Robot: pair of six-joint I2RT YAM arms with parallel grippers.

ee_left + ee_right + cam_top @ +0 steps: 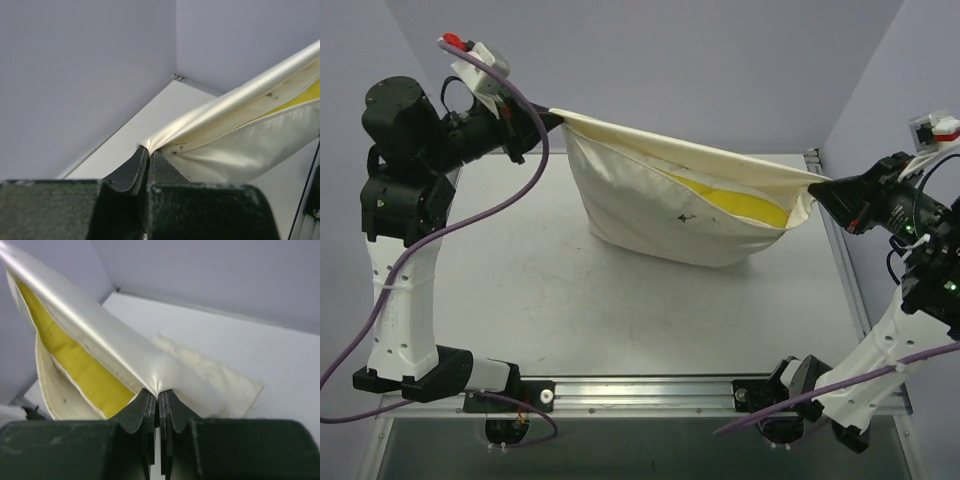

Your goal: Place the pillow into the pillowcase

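Pillowcase hangs slung between the arms above the table, long axis running left to right, open mouth upward. Left gripper clamps one top corner, right gripper the other, both jaws pinched tight on cloth. The pillow lies inside, yellow edge showing

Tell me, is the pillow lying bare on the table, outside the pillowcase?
No, the pillow sits inside the pillowcase, its yellow edge showing through the open mouth.

Smooth, seemingly satiny cloth pillowcase
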